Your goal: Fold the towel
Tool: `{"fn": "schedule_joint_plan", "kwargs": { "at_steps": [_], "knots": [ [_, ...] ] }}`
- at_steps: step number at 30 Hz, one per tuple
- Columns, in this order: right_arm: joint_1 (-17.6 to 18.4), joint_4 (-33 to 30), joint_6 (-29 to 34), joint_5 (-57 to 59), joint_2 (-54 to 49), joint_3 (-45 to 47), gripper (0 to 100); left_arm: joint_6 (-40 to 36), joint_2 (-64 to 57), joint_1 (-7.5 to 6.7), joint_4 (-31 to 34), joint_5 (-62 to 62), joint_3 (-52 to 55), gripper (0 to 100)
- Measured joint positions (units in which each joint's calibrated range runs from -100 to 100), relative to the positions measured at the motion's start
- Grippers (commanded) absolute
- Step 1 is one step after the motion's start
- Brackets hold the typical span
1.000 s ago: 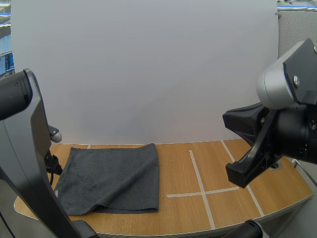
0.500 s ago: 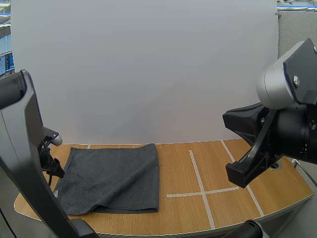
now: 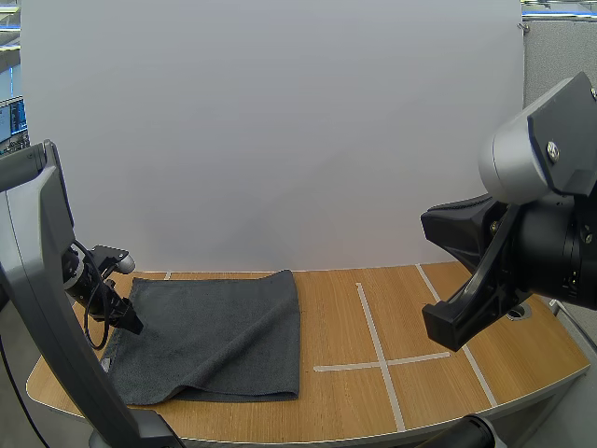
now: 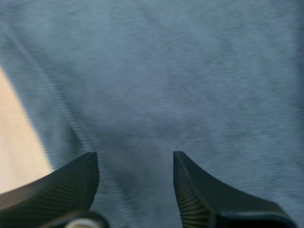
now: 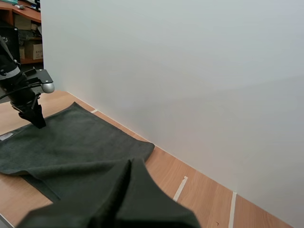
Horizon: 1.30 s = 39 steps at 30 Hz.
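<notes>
Lower left, left gripper (image 3: 127, 320) hung spread over towel (image 3: 224, 331) edge, likely needing to lower and pinch; right gripper (image 5: 129, 183) was pressed together.

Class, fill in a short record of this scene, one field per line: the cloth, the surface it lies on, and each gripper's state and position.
cloth: dark grey terry towel, lying flat on the table's left part, two layers showing at its near edge
surface: light wooden table marked with white tape lines
left gripper: open, low at the towel's left edge
right gripper: shut on nothing, held away from the towel
</notes>
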Motion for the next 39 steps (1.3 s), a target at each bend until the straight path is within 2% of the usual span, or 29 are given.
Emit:
{"fn": "schedule_joint_plan", "kwargs": {
  "at_steps": [6, 19, 21, 28, 30, 39],
  "knots": [
    [-0.16, 0.0, 0.0, 0.0, 0.0, 0.0, 0, -1.17, 0.14, 0.0, 1.01, -3.3, -2.83, 77],
    [-0.16, 0.0, 0.0, 0.0, 0.0, 0.0, 0, -2.22, 5.8, 0.0, 1.01, 1.22, -4.87, 76],
    [-0.16, 0.0, 0.0, 0.0, 0.0, 0.0, 0, -2.22, 6.05, 0.0, 1.01, 1.43, -4.87, 70],
    [-0.16, 0.0, 0.0, 0.0, 0.0, 0.0, 0, -2.3, 6.53, 0.0, 0.32, 2.57, -4.87, 9],
    [-0.16, 0.0, 0.0, 0.0, 0.0, 0.0, 0, -2.54, 6.53, 0.0, 0.1, 2.74, -4.87, 0],
    [-0.16, 0.0, 0.0, 0.0, 0.0, 0.0, 0, -2.64, 6.53, 0.0, -0.45, 2.74, -5.04, 0]
  ]
}}
